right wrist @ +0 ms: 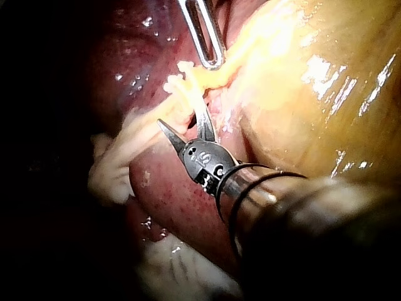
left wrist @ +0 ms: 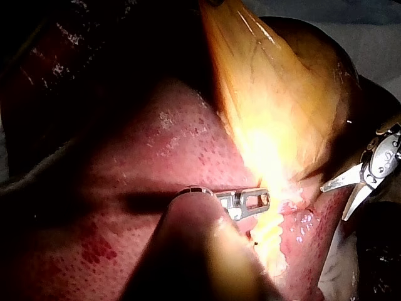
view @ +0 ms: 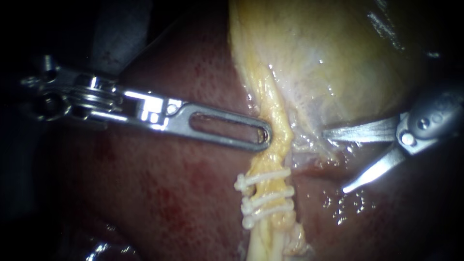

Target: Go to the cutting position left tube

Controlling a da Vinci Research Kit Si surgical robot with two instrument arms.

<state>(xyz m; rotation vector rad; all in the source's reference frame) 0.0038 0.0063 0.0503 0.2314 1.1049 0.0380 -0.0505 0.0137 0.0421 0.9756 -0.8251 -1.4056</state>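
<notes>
Spread wide, the blades of my right instrument (view: pixel 333 160) hang near the tube (view: pixel 280 126), beside the stretch just gallbladder-side (view: pixel 338 58) of the clips (view: pixel 263 195). My left instrument (view: pixel 263 136) pinches that stretch. Best to straddle the tube squarely, clear of the clips.

Little of the room shows. In the endoscope view the left edge and upper left corner of the frame sink into blackness. One hard, narrow light glares off wet surfaces and leaves the surroundings dark. In the left wrist view a pale grey-blue cloth (left wrist: pixel 376 44) lies beyond the gallbladder (left wrist: pixel 282 81).
</notes>
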